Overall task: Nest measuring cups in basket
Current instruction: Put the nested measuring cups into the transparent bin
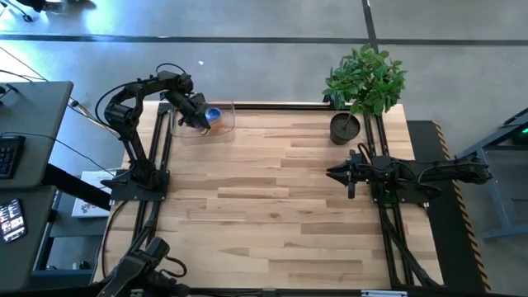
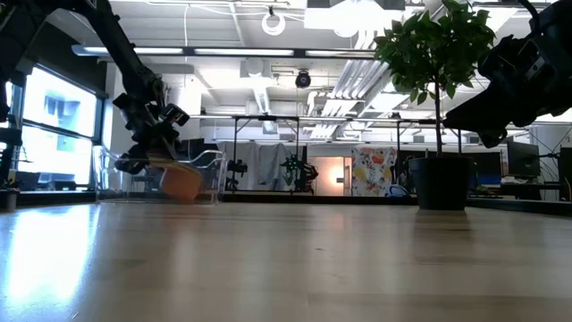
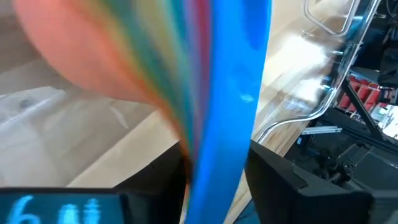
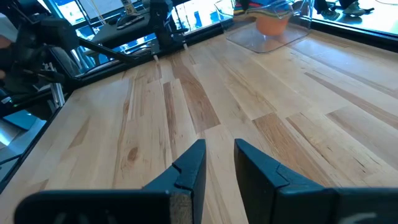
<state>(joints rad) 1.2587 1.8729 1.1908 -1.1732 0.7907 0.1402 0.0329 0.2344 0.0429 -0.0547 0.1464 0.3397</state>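
A nested stack of measuring cups (image 1: 213, 115), orange cup (image 2: 183, 183) outermost and a blue one on top, sits inside the clear basket (image 1: 228, 132) at the table's far left. My left gripper (image 1: 198, 121) reaches into the basket and is shut on the stack's handles. The orange cup (image 3: 93, 56) is low in the basket; whether it touches the floor, I cannot tell. My right gripper (image 1: 332, 173) waits at the table's right side, a narrow gap between its fingers (image 4: 193, 165) with nothing in it. My left gripper pinches the stacked flat handles (image 3: 224, 149) of the measuring cups between its two fingers (image 3: 280, 180), the blue handle on top. It comes slanting down from the table's left side, with the handles running along the fingers. The stack hangs tilted inside the basket.
A dark round pot (image 1: 345, 128) with a green plant (image 1: 367, 78) stands at the far right, close to my right arm. The basket's clear wall (image 3: 336, 93) rises just beyond the held cups. Bare wooden tabletop (image 1: 272, 206) stretches between the two arms.
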